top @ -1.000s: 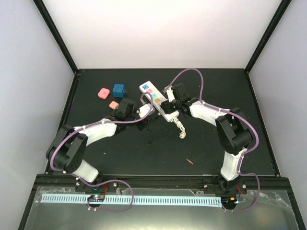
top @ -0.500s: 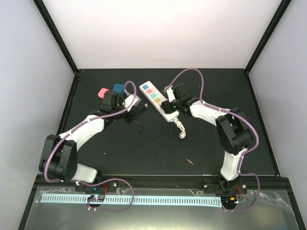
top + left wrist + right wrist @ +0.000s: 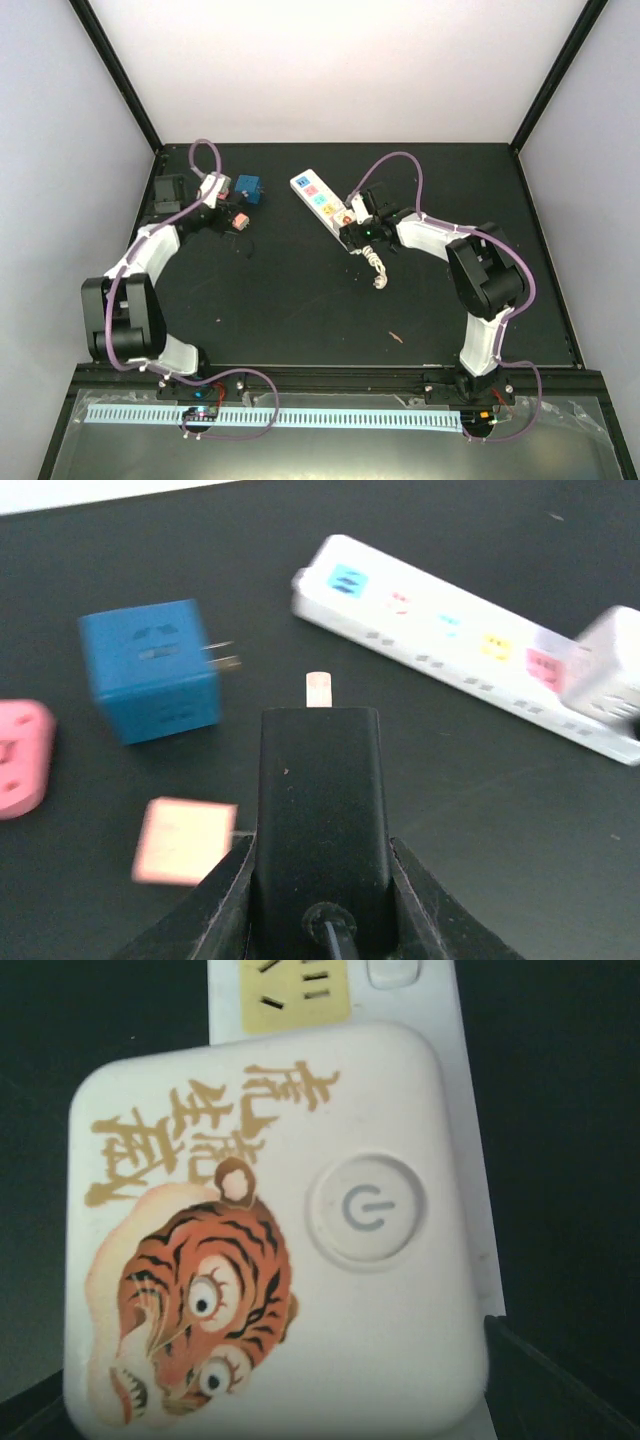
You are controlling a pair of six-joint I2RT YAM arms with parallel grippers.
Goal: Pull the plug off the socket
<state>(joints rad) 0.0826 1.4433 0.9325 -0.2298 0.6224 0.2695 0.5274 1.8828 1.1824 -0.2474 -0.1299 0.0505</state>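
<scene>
Between the closed jaws of the left gripper (image 3: 320, 868): a black plug (image 3: 320, 780), free of the power strip (image 3: 450, 640) beyond its tip.
It looks light, rigid and smooth; best pinched across its flat body, off prong (image 3: 318, 690) and cord (image 3: 330, 935). Jaws of the right gripper (image 3: 363, 232) straddle the strip's tiger-printed end (image 3: 270, 1230); whether gripping, I cannot tell.

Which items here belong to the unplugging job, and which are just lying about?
Job: power strip; black plug, already out, in the left gripper.
Lying about: blue cube adapter; pink block; pale pink block; red scrap.
</scene>
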